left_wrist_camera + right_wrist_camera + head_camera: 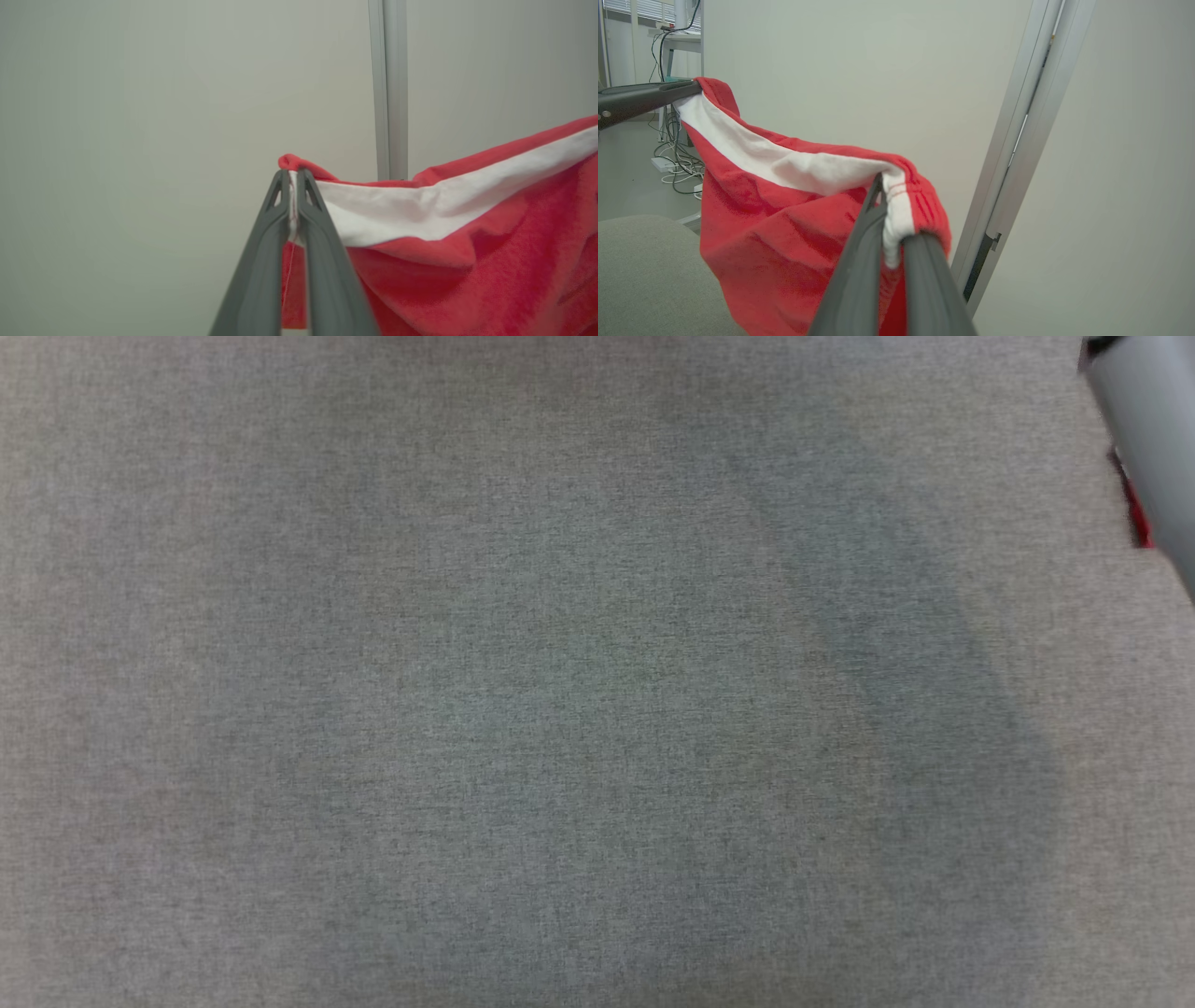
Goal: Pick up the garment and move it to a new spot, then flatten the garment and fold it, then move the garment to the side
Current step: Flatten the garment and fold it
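Observation:
The garment (467, 261) is red fleece with a white band along its top edge, and it hangs in the air, stretched between my two grippers. In the left wrist view my left gripper (293, 179) is shut on one end of the white band. My right gripper (892, 210) is shut on the other end, where the band bunches over one finger. The garment (784, 210) sags between them, and the left gripper (686, 88) shows at the upper left of the right wrist view. In the head view a pale forearm (1148, 429) and a sliver of other red cloth (1134, 513) sit at the top right.
A grey fabric-covered surface (523, 709) spreads below the head camera, and its rounded corner (644, 275) lies under the hanging cloth. A metal frame post (1017, 140) stands against the pale wall behind. Cables (672, 154) lie on the floor beneath a desk (677, 42).

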`<state>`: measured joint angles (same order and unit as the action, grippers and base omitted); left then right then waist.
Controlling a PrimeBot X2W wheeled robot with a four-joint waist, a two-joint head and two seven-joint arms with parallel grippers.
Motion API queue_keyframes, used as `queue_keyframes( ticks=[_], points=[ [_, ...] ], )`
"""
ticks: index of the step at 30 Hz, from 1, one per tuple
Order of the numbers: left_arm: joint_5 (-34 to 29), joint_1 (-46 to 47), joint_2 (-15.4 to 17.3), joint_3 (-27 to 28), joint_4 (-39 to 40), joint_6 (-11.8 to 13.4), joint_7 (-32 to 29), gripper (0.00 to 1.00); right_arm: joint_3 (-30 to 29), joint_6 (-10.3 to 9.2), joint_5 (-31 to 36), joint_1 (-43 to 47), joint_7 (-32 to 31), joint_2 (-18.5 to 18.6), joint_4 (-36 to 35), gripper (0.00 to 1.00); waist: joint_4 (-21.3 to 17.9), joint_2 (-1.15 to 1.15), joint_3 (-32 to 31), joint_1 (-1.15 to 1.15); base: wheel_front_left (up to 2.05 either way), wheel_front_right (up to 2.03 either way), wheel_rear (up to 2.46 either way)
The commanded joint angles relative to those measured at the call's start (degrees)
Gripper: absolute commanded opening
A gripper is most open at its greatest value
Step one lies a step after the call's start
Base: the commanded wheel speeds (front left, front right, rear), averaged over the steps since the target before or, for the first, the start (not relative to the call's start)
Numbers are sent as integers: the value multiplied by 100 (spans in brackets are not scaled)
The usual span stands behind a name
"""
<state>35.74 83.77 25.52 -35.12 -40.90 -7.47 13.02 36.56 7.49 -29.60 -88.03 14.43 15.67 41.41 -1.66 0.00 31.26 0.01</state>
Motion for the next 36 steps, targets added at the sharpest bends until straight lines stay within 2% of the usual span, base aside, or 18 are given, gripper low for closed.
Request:
queue_keyframes(
  ticks=[1, 7, 15, 21, 28, 36],
  points=[
    [48, -253, -53, -25, -22, -2, 70, 0, 94, 0, -58, 236, 49, 100, -21, 0, 61, 0, 57, -1, 0, 0, 0],
    [131, -1476, -172, 202, 147, 153, 220, 0, 469, 0, -187, 1391, 77, 373, -636, 0, 129, 0, -31, -1, 0, 0, 0],
    [-115, -3926, -306, 1090, 1334, 498, 221, 0, 431, 1, -66, 3693, 78, 602, -1726, 0, 185, 0, -545, -1, 0, 0, 0],
    [-362, -5533, -598, 1578, 2016, 655, 223, 0, 406, 1, -177, 5152, 78, 740, -2197, 0, 185, 0, -943, -1, 0, 0, 0],
    [-574, -6998, -985, 2068, 2504, 795, 222, 0, 245, 1, -229, 6439, 80, 843, -2639, 0, 160, 0, -1348, -1, 0, 0, 0],
    [-769, -8232, -1180, 2468, 2914, 869, 224, 0, 55, 0, -304, 7748, -76, 885, -3199, 0, 165, 0, -1810, -1, 0, 0, 0]
  ],
)
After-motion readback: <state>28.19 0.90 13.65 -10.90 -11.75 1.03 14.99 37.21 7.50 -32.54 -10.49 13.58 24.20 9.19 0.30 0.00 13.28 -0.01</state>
